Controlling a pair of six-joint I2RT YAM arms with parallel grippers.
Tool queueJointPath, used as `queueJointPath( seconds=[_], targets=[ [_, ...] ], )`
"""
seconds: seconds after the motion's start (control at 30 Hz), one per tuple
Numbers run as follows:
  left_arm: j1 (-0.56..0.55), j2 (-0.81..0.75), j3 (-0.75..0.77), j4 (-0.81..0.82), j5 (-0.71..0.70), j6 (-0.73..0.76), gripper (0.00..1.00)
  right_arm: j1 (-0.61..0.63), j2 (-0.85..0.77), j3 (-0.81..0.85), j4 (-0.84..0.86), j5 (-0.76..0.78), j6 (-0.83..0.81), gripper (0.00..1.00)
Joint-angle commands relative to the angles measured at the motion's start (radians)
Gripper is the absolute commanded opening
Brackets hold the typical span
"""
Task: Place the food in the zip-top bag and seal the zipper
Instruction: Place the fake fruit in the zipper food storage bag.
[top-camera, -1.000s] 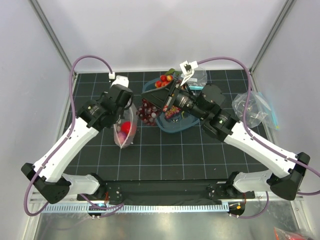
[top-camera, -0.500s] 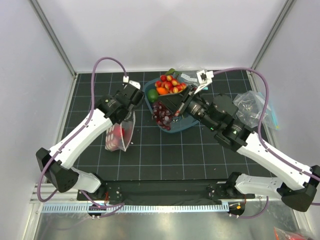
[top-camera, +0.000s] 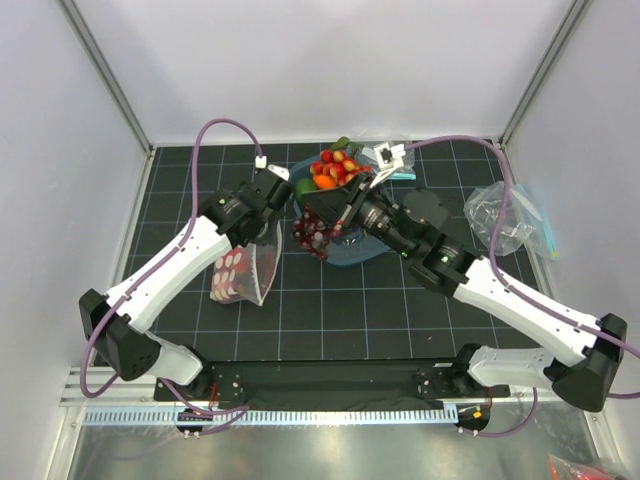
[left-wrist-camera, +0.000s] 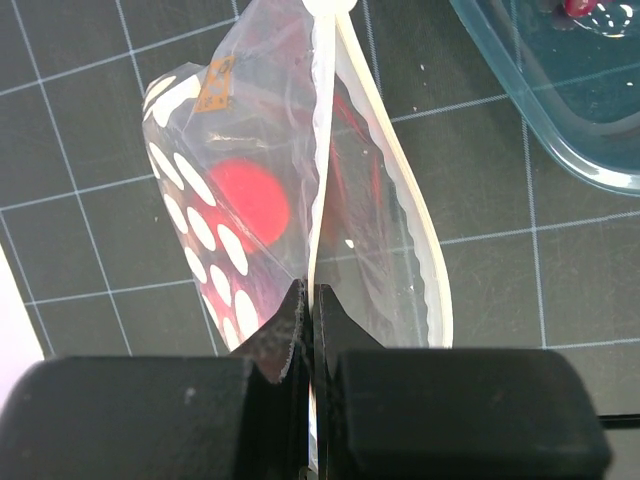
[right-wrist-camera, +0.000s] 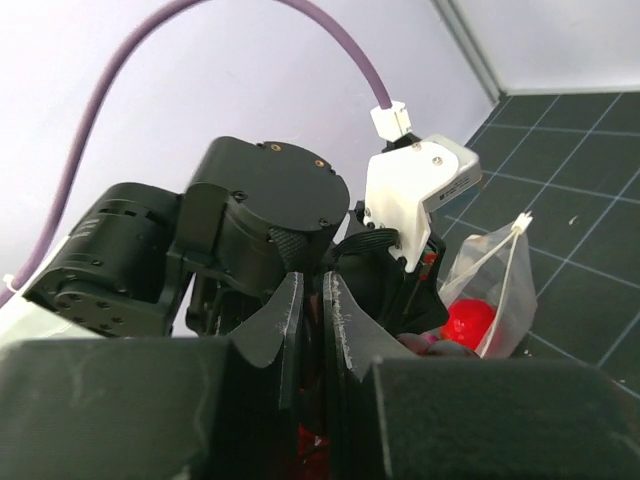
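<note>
The zip-top bag (top-camera: 245, 275), clear with white dots, stands on the mat with its mouth held up. My left gripper (left-wrist-camera: 310, 300) is shut on one zipper (left-wrist-camera: 318, 150) strip; the other strip (left-wrist-camera: 420, 220) bows away, so the mouth gapes. A red tomato (left-wrist-camera: 250, 195) lies inside the bag (left-wrist-camera: 200, 210). My right gripper (top-camera: 316, 213) is shut on the dark purple grape bunch (top-camera: 311, 236), which hangs just right of the bag's mouth. In the right wrist view the gripper (right-wrist-camera: 312, 285) faces the left wrist, with the bag (right-wrist-camera: 495, 285) and tomato (right-wrist-camera: 468, 320) beyond. I see no onion for certain.
The blue plastic tray (top-camera: 365, 250) with several small red, orange and green toy foods (top-camera: 330, 170) sits behind the grapes. Plain clear bags (top-camera: 500, 215) lie at the right edge of the black gridded mat. White walls close the back and sides.
The left gripper has shifted right and nearer with the bag's rim. The right gripper carried the grapes right over the tray, then back left toward the bag's mouth.
</note>
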Motion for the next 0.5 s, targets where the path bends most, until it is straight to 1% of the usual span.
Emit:
queueJointPath(
  seconds=[0.0, 0.23, 0.4, 0.47],
  targets=[
    [-0.002, -0.039, 0.009, 0.013, -0.042, 0.001, 0.00, 0.007, 0.038, -0.005, 0.195, -0.050, 0.059, 0.01],
    [0.001, -0.066, -0.008, 0.021, -0.077, 0.006, 0.00, 0.013, 0.068, -0.106, 0.448, -0.036, 0.117, 0.01],
    [0.031, -0.075, -0.020, 0.042, 0.010, 0.007, 0.00, 0.018, 0.068, -0.165, 0.596, -0.034, 0.133, 0.01],
    [0.049, -0.080, -0.031, 0.051, 0.043, 0.007, 0.00, 0.019, 0.071, -0.180, 0.627, -0.046, 0.133, 0.01]
  ],
)
